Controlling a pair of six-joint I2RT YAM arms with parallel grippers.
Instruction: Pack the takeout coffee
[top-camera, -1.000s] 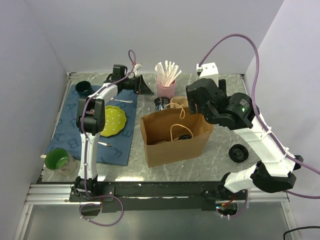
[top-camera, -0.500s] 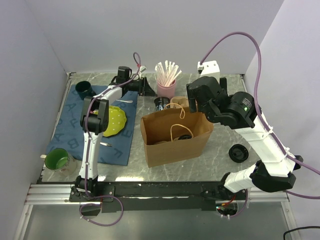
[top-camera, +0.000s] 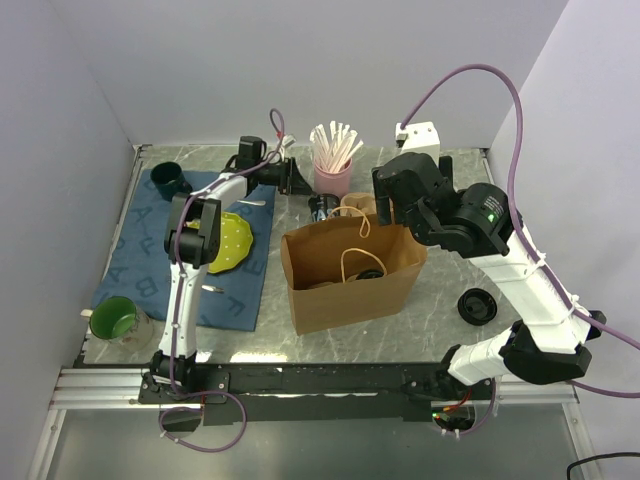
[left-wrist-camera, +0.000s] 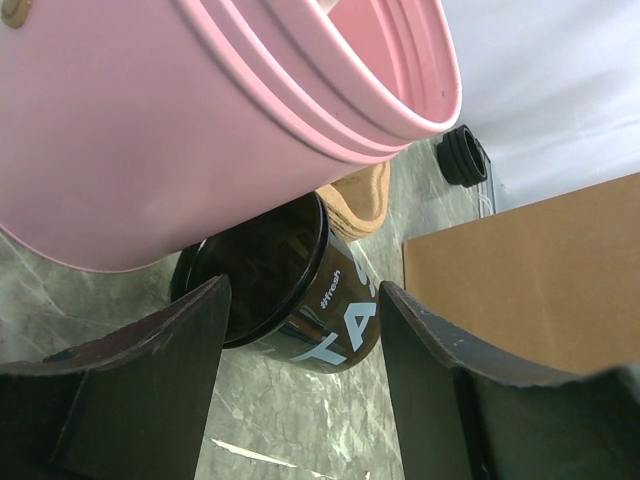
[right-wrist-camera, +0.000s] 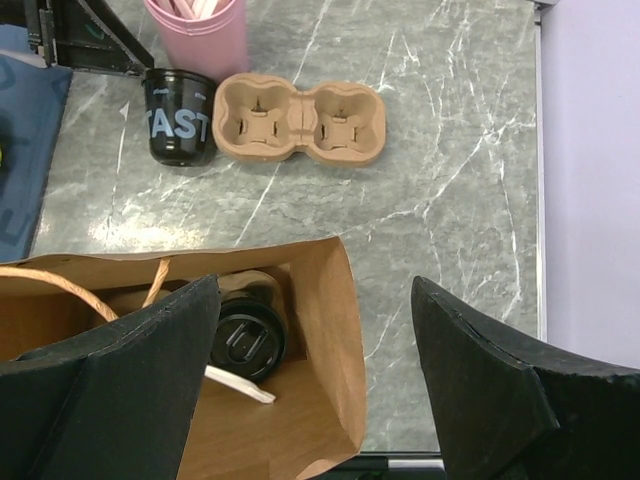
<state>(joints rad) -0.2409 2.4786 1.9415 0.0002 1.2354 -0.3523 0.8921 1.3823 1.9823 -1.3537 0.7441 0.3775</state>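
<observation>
Wide open and empty, the left tool (left-wrist-camera: 300, 292) faces the black printed paper cup (right-wrist-camera: 180, 120) just ahead on the tabletop, where closing in could clip and topple the pink plastic stirrer tub (left-wrist-camera: 180, 130) crowding alongside.

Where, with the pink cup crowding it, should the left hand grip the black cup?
Across the black cup's side wall below the rim, left hand coming level from its left: it lies on its side, pink cup close behind, carrier on its right.

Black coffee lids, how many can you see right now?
2. A loose lid lies on the table, right of the paper bag; a second lid faces up inside that bag. More could be hidden deeper inside.
</observation>
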